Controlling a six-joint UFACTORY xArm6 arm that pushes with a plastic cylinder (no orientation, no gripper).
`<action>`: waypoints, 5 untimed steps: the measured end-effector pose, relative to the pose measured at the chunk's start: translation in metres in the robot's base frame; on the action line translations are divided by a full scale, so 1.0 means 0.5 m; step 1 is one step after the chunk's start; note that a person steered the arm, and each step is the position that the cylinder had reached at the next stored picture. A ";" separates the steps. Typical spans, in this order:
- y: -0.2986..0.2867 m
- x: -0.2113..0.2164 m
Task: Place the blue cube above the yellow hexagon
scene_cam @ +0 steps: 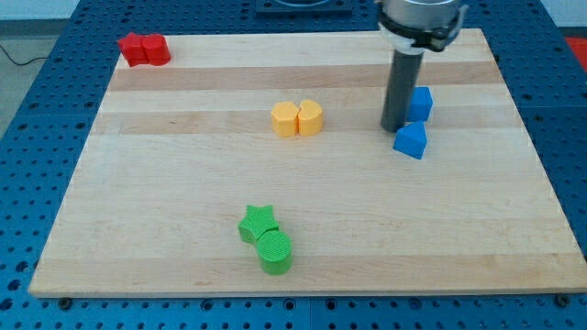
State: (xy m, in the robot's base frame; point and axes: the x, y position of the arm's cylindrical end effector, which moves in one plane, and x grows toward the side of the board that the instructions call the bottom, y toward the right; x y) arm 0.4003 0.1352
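Two blue blocks lie at the view's right: a blue cube (pixel 420 104) and, just below it, a blue block with a peaked top (pixel 411 140). Two yellow blocks sit side by side near the board's middle: a yellow hexagon (pixel 285 119) on the left and a second yellow block (pixel 310 117) touching its right side. My tip (pixel 395 126) is down on the board, right against the left side of the blue cube and just above-left of the peaked blue block. The yellow blocks are well to the tip's left.
Two red blocks (pixel 144 49) sit at the top left corner of the wooden board (pixel 183 202). A green star (pixel 259 223) and a green cylinder (pixel 274 251) touch each other near the bottom middle. Blue perforated table surrounds the board.
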 end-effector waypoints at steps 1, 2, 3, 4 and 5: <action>0.115 0.000; 0.162 -0.041; 0.058 -0.083; -0.135 -0.084; -0.234 -0.088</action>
State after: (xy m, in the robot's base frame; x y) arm 0.3564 0.0183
